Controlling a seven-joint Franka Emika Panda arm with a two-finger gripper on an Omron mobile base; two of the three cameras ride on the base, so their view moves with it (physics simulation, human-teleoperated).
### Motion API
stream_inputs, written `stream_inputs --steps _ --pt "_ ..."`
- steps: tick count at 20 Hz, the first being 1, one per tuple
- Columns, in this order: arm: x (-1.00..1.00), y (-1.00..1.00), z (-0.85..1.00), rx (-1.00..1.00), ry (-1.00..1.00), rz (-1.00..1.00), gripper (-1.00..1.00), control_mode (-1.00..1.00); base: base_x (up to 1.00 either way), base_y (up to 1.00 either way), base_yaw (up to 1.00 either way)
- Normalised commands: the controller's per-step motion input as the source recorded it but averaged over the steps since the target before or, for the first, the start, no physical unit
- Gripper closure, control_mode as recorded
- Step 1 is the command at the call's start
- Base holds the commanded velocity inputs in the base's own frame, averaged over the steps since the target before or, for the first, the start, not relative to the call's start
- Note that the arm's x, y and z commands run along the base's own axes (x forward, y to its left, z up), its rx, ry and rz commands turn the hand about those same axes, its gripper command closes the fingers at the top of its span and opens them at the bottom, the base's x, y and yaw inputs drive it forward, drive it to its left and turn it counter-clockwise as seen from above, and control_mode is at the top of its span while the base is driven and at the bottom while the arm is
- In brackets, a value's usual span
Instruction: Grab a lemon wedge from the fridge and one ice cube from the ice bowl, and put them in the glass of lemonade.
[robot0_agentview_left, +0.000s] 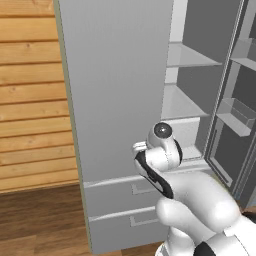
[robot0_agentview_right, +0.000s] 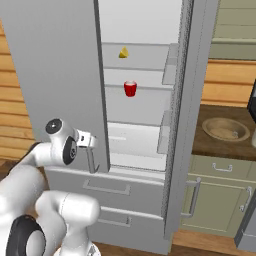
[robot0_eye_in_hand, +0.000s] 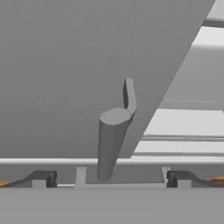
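1. We're in the first leg of the job: getting into the fridge (robot0_agentview_right: 60, 75) for the lemon wedge (robot0_agentview_right: 123, 52). The right door is swung open and the left door is shut, with the white shelves showing between them
2. The gripper (robot0_eye_in_hand: 111, 177) sits right at the bottom end of the left door's bar handle (robot0_eye_in_hand: 111, 144), jaws spread wide with nothing gripped between them. In the hand view the handle's lower end hangs between the two fingertips (robot0_eye_in_hand: 41, 178) without touching either
3. The wedge is a tiny yellow thing on an upper shelf, well above the gripper. One shelf below it there's a small red cup (robot0_agentview_right: 130, 88), which isn't what we want
4. The ice bowl (robot0_agentview_right: 226, 129) looks like the tan round thing on the dark counter to the right of the fridge. Can't make out ice in it from here, and I can't spot the glass of lemonade
5. My read on what's next: the hand needs to come off the handle, lift a good way up and reach in between the doors to that upper shelf. The wedge is small, so the fingers have to line up either side of it carefully, and steer clear of the cup
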Motion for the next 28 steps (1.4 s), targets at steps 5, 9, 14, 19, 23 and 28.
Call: stream_inputs --steps 5,9,14,19,23,28 --pt "0.55 0.00 -0.28 0.00 0.06 0.00 -1.00 -1.00 0.00 0.00 0.00" --pt "0.51 0.00 -0.21 0.00 0.06 0.00 -1.00 -1.00 0.00 0.00 0.00" --pt "0.39 0.00 -0.36 0.00 0.10 0.00 -1.00 -1.00 0.00 0.00 0.00" --pt "0.27 0.00 -0.34 0.00 0.07 0.00 1.00 -1.00 0.00 0.00 0.00" --pt "0.09 0.02 -0.11 0.00 0.09 0.00 1.00 -1.00 0.00 0.00 0.00" --pt "0.01 0.25 -0.07 0.00 0.09 0.00 1.00 -1.00 0.00 0.00 0.00"
